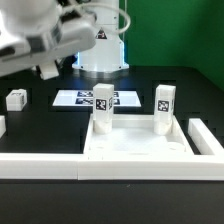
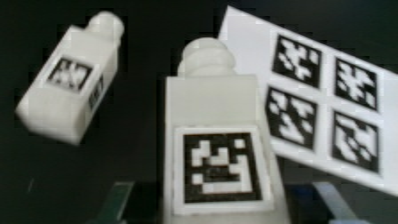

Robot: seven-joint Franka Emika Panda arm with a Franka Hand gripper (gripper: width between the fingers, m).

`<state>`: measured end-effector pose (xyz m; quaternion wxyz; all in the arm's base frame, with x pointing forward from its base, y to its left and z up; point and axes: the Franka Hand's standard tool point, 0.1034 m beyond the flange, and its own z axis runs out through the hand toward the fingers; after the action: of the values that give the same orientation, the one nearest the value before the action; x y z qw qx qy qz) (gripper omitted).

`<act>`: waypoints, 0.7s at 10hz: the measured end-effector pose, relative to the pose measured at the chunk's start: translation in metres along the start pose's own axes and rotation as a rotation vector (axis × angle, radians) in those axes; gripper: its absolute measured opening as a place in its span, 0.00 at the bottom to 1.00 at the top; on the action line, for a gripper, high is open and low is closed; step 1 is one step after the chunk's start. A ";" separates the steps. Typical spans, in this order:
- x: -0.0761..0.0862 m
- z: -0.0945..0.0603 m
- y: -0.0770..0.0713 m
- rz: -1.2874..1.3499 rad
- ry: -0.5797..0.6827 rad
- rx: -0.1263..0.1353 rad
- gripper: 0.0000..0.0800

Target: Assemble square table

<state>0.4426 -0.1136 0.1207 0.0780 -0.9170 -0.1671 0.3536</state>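
Arm [image 1: 40, 35] is at the exterior view's upper left, over the black desk [image 1: 40, 125]. The long white border rail [image 1: 40, 168] runs along the near edge and turns up at the exterior view's right.

The tabletop [image 1: 140, 148] lies rim-up, tucked against the rail. Two legs stand upright at its far corners, first upright leg [image 1: 102, 110] and second upright leg [image 1: 165, 104]. Can't tell if they are seated fully. The marker board [image 1: 100, 98] lies flat behind the tabletop, apart from it.

In the wrist view the gripped leg [image 2: 214, 140] sits between the jaws, tag face to the camera and round peg end pointing away, just beside the marker board. The jaws are narrow and look clamped on its flat sides, though the contact itself is cut off at the frame edge. The loose leg [image 2: 71, 80] lies on the desk near it, not touching.

Handling, as a judgement:
- **Legs:** light, stiff, smooth plastic, so one may twist or slip in a pinch. Hold across the flat sides at mid-body or lower and keep the peg end free.
- **Tabletop:** stiff and light, likely to slide when pushed, and the rail should brace it.
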 end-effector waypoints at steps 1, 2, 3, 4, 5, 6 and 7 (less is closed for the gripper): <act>0.010 -0.032 -0.012 0.019 0.075 0.000 0.36; 0.013 -0.060 -0.027 0.056 0.152 -0.010 0.36; 0.016 -0.082 -0.035 0.065 0.251 -0.042 0.36; 0.015 -0.077 -0.032 0.047 0.301 -0.053 0.36; 0.017 -0.074 -0.028 0.054 0.357 -0.059 0.36; 0.018 -0.077 -0.026 0.051 0.429 -0.075 0.36; 0.017 -0.076 -0.024 0.049 0.461 -0.088 0.36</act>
<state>0.4998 -0.0866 0.1728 0.0655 -0.9798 -0.1380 0.1291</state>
